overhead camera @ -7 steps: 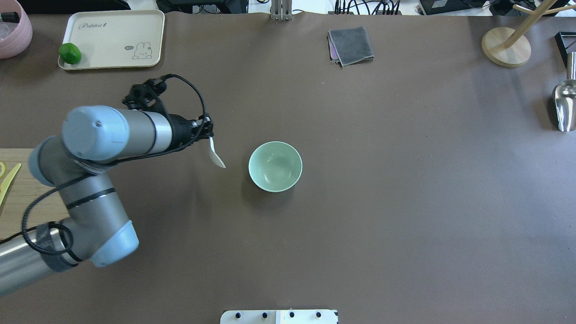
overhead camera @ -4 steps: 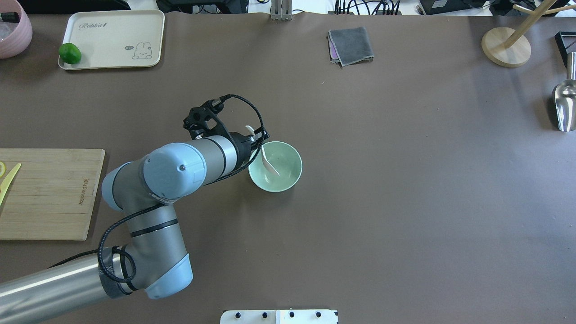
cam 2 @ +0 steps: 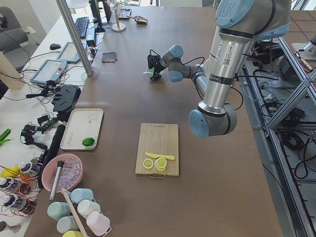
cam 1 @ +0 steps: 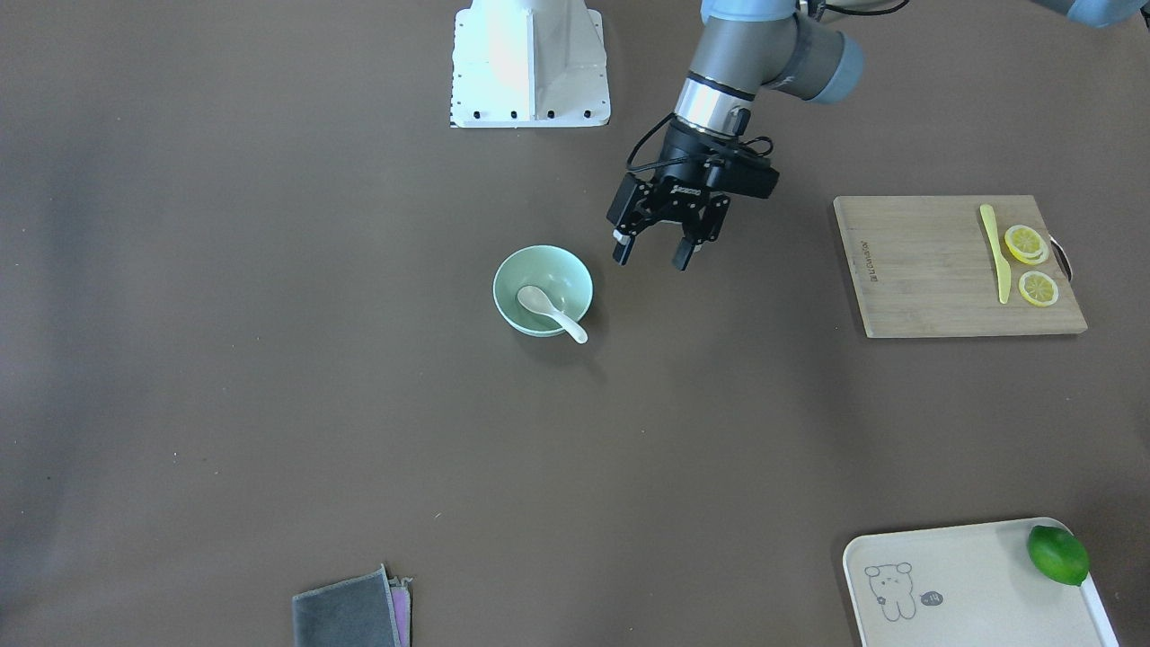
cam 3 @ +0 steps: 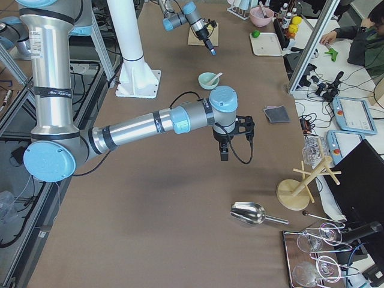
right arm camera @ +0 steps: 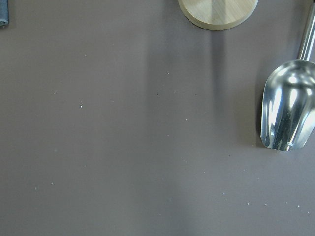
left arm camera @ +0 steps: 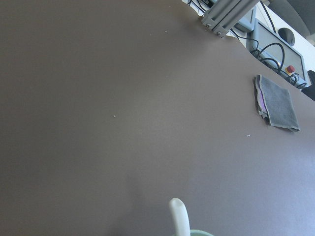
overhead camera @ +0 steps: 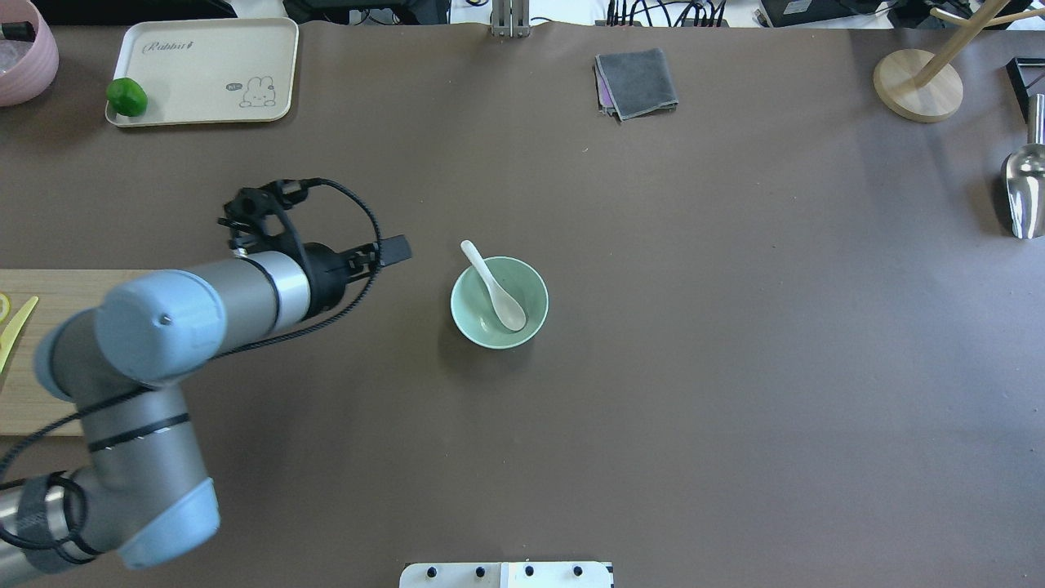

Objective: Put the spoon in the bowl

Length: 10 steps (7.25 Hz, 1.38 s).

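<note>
The white spoon [cam 1: 548, 310] lies in the pale mint-green bowl [cam 1: 561, 270], scoop on the bottom, handle resting over the rim. In the overhead view the spoon [overhead camera: 494, 286] leans over the bowl's [overhead camera: 473, 306] far left rim. My left gripper [cam 1: 651, 261] is open and empty, above the table beside the bowl, apart from it; overhead it [overhead camera: 396, 251] is left of the bowl. The left wrist view shows the spoon's handle tip [left arm camera: 179, 216] and a bit of the bowl's rim. My right gripper [cam 3: 224, 150] shows only in the exterior right view, and I cannot tell whether it is open or shut.
A wooden cutting board [cam 1: 934, 270] holds a yellow knife [cam 1: 993, 252] and lemon slices. A cream tray [cam 1: 952, 584] holds a lime [cam 1: 1058, 554]. A grey cloth [overhead camera: 637, 82], a wooden stand base [overhead camera: 918, 86] and a metal scoop [overhead camera: 1024, 192] lie along the far and right edges.
The left gripper carried the spoon right over the bowl, let it go into the bowl, and drew back to the left, open and empty.
</note>
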Each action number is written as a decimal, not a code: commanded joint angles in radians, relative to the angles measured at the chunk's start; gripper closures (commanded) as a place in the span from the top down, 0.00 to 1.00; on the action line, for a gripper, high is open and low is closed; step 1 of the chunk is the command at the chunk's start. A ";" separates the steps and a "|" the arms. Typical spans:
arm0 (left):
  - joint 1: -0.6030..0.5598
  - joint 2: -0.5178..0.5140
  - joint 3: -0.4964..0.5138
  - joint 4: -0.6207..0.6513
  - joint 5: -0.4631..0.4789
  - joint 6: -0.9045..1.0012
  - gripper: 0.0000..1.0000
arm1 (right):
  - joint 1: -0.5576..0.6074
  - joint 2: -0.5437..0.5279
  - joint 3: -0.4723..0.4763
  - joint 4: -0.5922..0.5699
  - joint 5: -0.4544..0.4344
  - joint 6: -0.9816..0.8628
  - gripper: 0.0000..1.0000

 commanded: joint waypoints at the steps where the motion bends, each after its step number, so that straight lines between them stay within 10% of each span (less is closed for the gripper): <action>1: -0.310 0.246 -0.063 0.000 -0.410 0.367 0.98 | 0.009 -0.027 0.003 0.002 -0.081 -0.006 1.00; 3: -0.650 0.382 -0.003 0.044 -0.636 0.923 0.98 | 0.012 -0.128 -0.009 0.136 -0.127 -0.007 1.00; 6: -0.969 0.254 0.011 0.650 -0.696 1.646 0.98 | 0.020 -0.156 -0.026 0.205 -0.115 -0.011 1.00; 10: -1.029 0.333 0.075 0.773 -0.738 1.754 0.98 | 0.147 -0.191 -0.048 0.031 -0.006 -0.292 1.00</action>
